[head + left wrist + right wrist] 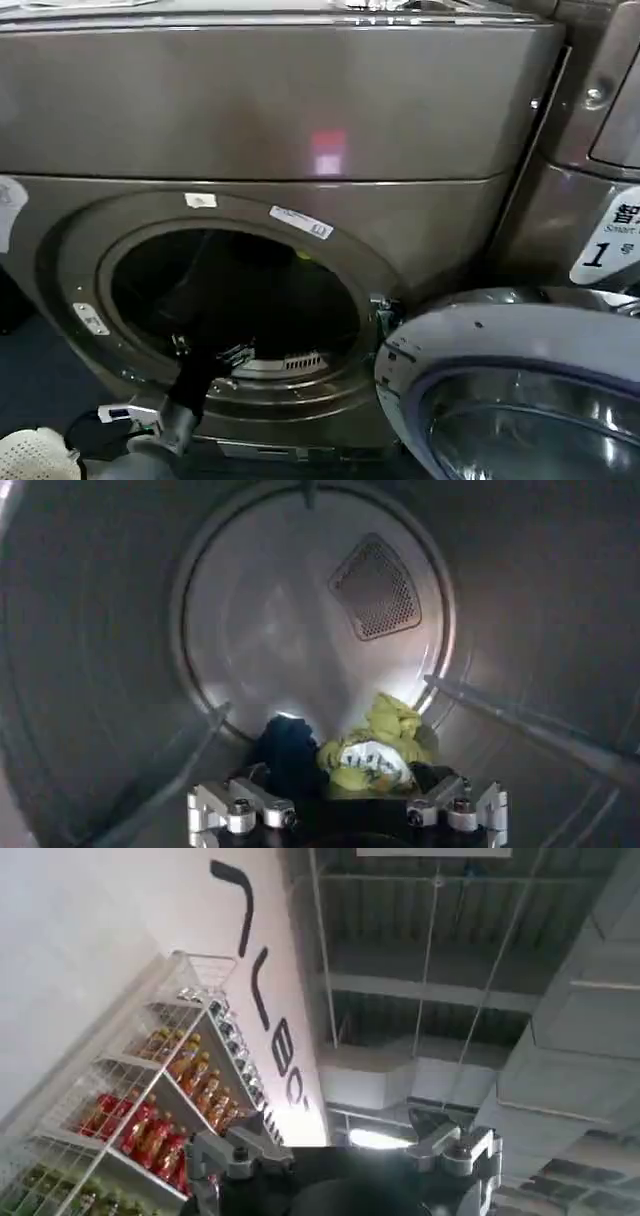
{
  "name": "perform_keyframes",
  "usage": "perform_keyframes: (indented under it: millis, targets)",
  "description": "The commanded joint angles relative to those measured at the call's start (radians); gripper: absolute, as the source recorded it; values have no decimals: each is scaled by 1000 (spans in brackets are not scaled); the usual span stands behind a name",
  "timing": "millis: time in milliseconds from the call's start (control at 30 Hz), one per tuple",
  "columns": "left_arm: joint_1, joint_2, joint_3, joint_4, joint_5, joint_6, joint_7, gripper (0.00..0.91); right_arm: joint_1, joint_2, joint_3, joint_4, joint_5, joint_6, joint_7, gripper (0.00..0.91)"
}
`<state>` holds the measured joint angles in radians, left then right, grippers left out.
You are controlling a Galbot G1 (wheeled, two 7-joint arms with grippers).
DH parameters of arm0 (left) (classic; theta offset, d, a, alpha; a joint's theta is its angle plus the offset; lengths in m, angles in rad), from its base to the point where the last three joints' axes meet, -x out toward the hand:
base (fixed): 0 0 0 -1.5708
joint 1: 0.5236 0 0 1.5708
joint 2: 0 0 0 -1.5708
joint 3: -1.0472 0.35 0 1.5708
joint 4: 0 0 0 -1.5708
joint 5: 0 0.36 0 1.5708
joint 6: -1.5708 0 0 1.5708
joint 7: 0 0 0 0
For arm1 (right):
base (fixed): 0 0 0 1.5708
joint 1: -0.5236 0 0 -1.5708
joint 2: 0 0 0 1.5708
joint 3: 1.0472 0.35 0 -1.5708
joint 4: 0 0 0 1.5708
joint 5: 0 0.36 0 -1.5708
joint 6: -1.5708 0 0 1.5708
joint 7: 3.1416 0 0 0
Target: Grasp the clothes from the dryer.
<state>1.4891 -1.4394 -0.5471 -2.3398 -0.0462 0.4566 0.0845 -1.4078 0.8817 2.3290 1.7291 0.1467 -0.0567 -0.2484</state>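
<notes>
1. My left gripper [346, 815] is inside the drum, its fingers [240, 807] spread wide apart with nothing between them. On the head view I see the left arm [195, 385] reaching through the porthole of the dryer [270, 120].
2. The clothes [345, 750] lie straight ahead of the gripper on the drum floor, near the back wall [300, 630]. The dark navy piece [288, 752] sits toward one finger, the yellow-green piece [378, 748] toward the other, the two touching.
3. The bundle's long axis runs across the gripper's opening and looks about as wide as the gap, so I judge a straight push forward should bracket it.
4. My right gripper [345, 1168] is raised, aimed at the ceiling [430, 958] and a shelf of bottles [160, 1108], fingers apart. The left arm is plainly nearer.
</notes>
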Motion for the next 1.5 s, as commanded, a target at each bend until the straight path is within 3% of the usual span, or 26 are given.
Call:
perform_keyframes:
  millis: [33,600,800,1033,1400,1500]
  targets:
    - [-2,1,1,3,0,1,0,907,-3,2,4,5,3,1,-2,907]
    - [-9,4,-2,8,69,0,6,907,-24,6,32,5,-4,-19,18,907]
    - [-34,1,-7,40,235,-19,30,907,-30,9,43,0,-16,-24,22,907]
    - [-114,1,-7,98,830,-118,202,907,-45,-4,68,-5,-24,-29,21,907]
    - [-442,-58,-3,324,1386,-318,437,907,-91,-6,98,3,-46,-19,12,907]
    - [-510,-87,-6,383,1460,-348,504,907,-92,-5,95,10,-51,-20,8,907]
